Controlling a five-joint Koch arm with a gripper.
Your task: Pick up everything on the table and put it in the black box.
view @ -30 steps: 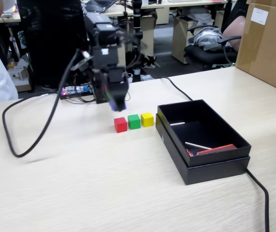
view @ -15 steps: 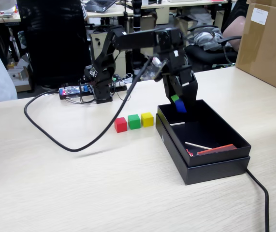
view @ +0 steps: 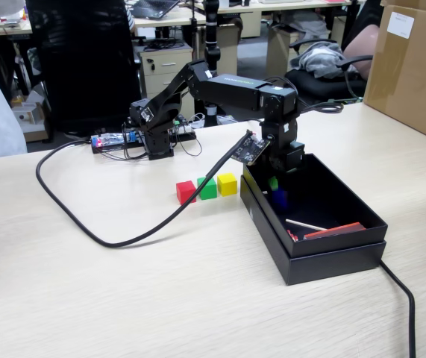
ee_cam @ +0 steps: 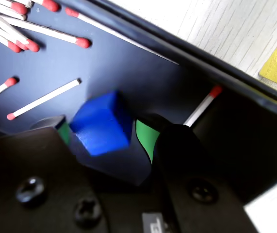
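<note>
Gripper (ee_cam: 104,136) sits inside the black box (view: 347,246), jaws parted around the blue cube (ee_cam: 102,124). Contact with the pads is unclear. Fixed view half hides the cube.

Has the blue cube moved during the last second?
Yes. The blue cube travelled rightward in the fixed view, from behind the red cube into the black box, carried between the jaws.

The gripper (ee_cam: 104,133) is sitting low inside the black box (view: 332,250), walls crowding it at 9 and 12 o'clock. Matchsticks (ee_cam: 43,99) are littering the floor; open floor is lying toward 4 o'clock in the fixed view.
</note>
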